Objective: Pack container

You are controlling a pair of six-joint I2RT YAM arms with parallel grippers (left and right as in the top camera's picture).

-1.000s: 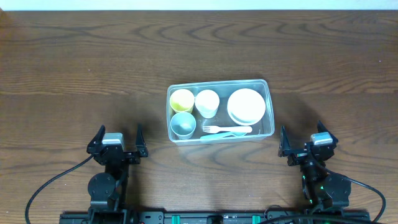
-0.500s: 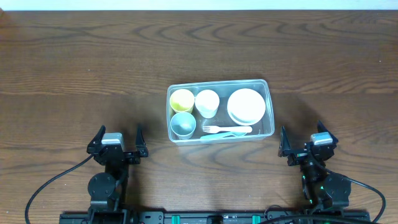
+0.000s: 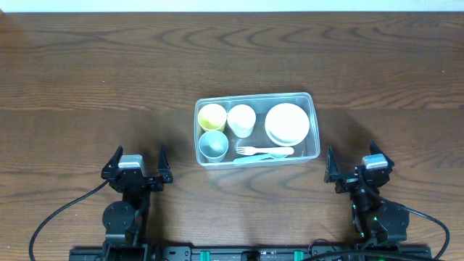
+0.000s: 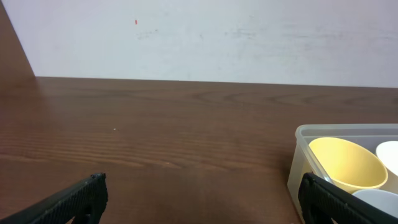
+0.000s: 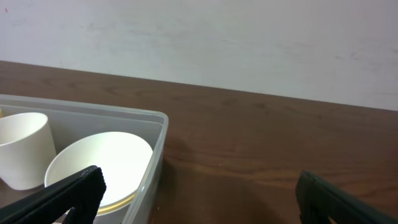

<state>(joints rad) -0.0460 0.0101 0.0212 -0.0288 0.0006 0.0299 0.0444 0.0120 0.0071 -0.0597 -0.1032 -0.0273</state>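
A clear rectangular plastic container (image 3: 254,95) sits on the dark wooden surface (image 3: 87,72), ahead of and between both pairs of fingers, well apart from them. The left fingers (image 3: 114,163) and right fingers (image 3: 328,163) are spread wide, gripping nothing.

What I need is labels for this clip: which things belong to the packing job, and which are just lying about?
Job: container, yellow cup, white cup, blue-grey cup, white bowls, fork, left gripper, right gripper, both open.
Lying about: only the wooden table underneath.
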